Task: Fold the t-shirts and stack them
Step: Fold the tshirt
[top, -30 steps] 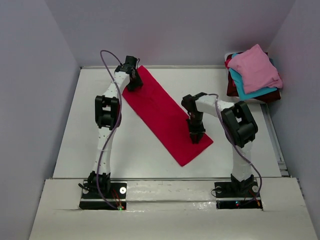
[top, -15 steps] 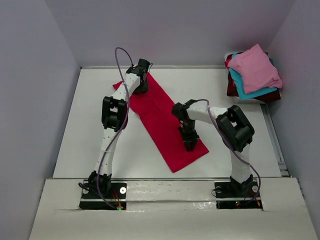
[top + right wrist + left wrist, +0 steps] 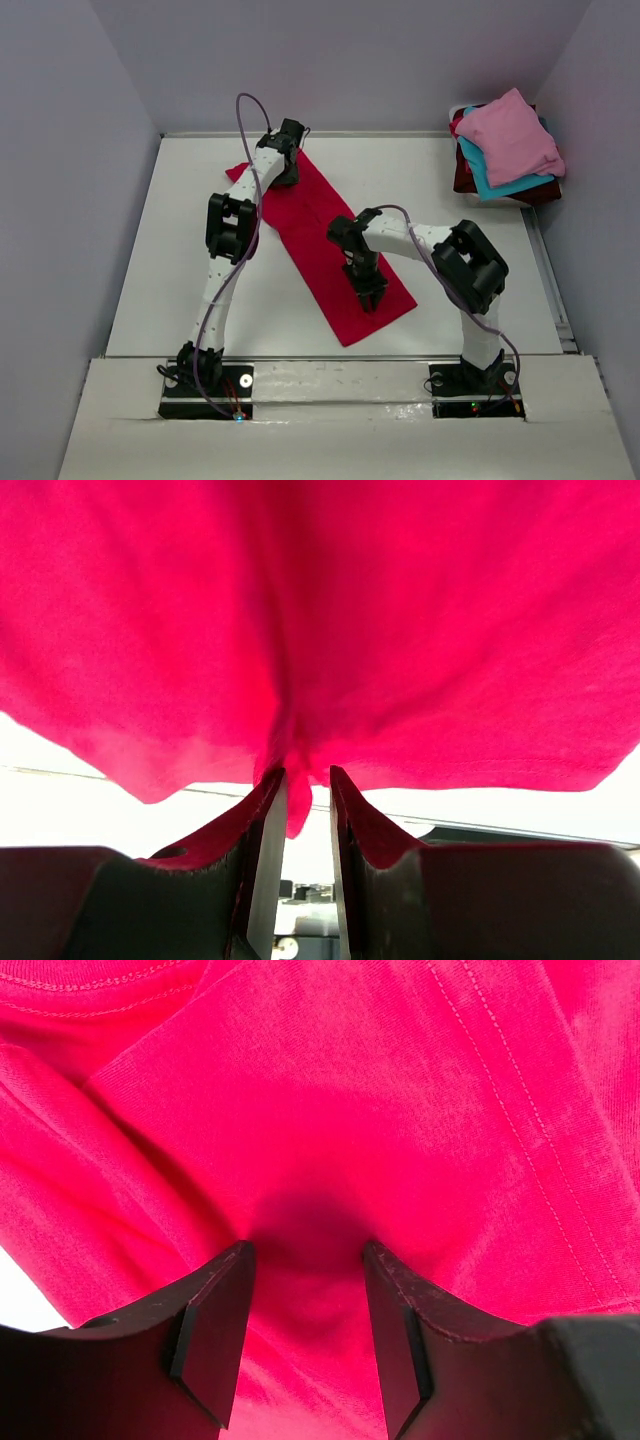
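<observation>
The crimson-red t-shirt [image 3: 310, 235] lies as a long folded strip running diagonally across the white table [image 3: 180, 260]. My left gripper [image 3: 288, 168] is at its far end, and a sleeve pokes out to the left there. In the left wrist view red cloth [image 3: 330, 1110] fills the frame. The jaws of the left gripper [image 3: 305, 1250] stand fairly wide, open over it, with the cloth lying flat between the tips. My right gripper [image 3: 370, 297] is at the shirt's near end. In its wrist view the right gripper [image 3: 308, 775] pinches the hem [image 3: 300, 680], lifted off the table.
A stack of other t-shirts sits at the back right on a side shelf: light pink [image 3: 510, 135] on top, teal-blue [image 3: 490, 182] under it, dark maroon [image 3: 462, 172] lowest. Grey walls close in the left, back and right sides.
Both arms have swung the red shirt: its far end went right, its near end left and nearer. A sleeve now shows at the far left.
</observation>
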You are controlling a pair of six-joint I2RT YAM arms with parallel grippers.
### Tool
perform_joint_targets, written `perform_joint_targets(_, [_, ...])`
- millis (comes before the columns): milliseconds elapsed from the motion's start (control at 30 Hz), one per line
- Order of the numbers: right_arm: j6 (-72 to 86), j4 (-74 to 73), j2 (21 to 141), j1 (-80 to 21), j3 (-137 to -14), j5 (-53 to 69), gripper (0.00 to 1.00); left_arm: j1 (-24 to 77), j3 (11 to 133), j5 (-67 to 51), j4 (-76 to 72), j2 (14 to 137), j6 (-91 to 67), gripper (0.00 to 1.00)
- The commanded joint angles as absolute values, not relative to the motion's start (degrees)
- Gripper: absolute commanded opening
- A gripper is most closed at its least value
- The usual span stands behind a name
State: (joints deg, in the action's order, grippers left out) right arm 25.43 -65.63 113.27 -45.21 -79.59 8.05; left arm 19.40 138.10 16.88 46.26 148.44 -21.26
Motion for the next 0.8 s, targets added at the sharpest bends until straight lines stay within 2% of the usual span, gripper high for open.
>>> perform_joint_targets(0, [25.58, -67.41, 110.66, -46.67, -79.19, 8.88, 0.30, 20.12, 138.69, 13.38, 51.16, 152.75, -20.57, 0.60])
perform_joint_targets(233, [29.35, -68.38, 110.22, -46.67, -78.75, 0.70, 0.31, 20.13, 138.17, 11.60, 49.75, 153.11, -21.88, 0.60])
perform_joint_targets(467, [32.08, -71.45, 109.51, -46.67, -86.56, -5.53, 0.35, 20.13, 136.14, 11.78, 49.13, 152.05, -21.09, 0.60])
perform_joint_targets(767, [31.64, -71.81, 111.62, -46.67, -89.39, -5.81, 0.42, 20.13, 136.67, 11.95, 49.22, 151.96, -21.01, 0.60])
